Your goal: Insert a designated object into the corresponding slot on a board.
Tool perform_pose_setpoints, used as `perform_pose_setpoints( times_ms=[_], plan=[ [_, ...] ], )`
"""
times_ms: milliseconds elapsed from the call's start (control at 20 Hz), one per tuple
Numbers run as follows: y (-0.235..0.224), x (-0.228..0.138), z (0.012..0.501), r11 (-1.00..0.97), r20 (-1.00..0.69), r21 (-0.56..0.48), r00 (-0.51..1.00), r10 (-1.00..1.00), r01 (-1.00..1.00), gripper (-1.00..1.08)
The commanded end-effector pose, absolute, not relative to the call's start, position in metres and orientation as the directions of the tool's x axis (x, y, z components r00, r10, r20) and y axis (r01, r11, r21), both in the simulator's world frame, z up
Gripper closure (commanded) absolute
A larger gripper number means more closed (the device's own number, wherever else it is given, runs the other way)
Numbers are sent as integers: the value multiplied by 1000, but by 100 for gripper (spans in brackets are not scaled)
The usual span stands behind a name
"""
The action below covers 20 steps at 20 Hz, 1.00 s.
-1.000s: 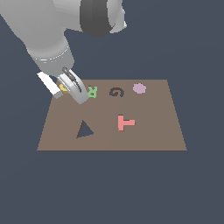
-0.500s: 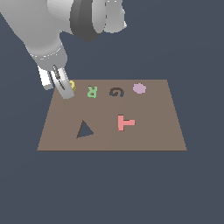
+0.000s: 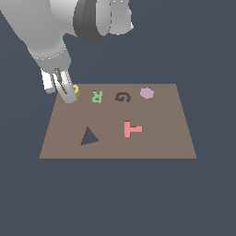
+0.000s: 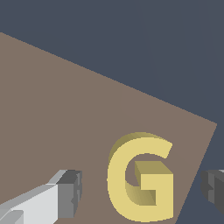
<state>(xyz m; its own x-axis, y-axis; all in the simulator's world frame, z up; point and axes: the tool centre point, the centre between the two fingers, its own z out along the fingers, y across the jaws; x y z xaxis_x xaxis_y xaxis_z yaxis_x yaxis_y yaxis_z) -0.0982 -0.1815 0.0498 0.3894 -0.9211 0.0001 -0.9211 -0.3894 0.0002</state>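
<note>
The designated object, a yellow G block (image 4: 140, 177), lies flat near the corner of the brown board (image 4: 57, 118). My gripper (image 4: 141, 189) is open, with one finger on each side of the block and a gap to both. In the exterior view the gripper (image 3: 68, 94) stands at the board's far corner on the exterior view's left, and its fingers hide most of the yellow G (image 3: 76, 90). The slot, a dark G-shaped cutout (image 3: 122, 97), sits further toward the exterior view's right on the board (image 3: 156, 138), past the green R.
A green R block (image 3: 96, 96) lies between the yellow G and the slot. A purple block (image 3: 146, 93) sits beyond the slot, a pink T (image 3: 132, 129) nearer the front, and a dark triangular cutout (image 3: 88, 136) at the front left.
The gripper has shifted toward the exterior view's left, from beside the green R to the board's corner around the yellow G. The blocks have not moved.
</note>
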Motion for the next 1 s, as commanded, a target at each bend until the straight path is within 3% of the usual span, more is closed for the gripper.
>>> perform_pose_setpoints(
  times_ms=[0,500,550,950],
  plan=[
    [-182,-98,49,-389,0,0,389,-921,-921,-92],
    [-181,-98,30,-392,0,0,392,-920,-920,-92],
    [-181,-98,30,-392,0,0,392,-920,-920,108],
    [-181,-98,30,-392,0,0,392,-920,-920,108]
  ],
)
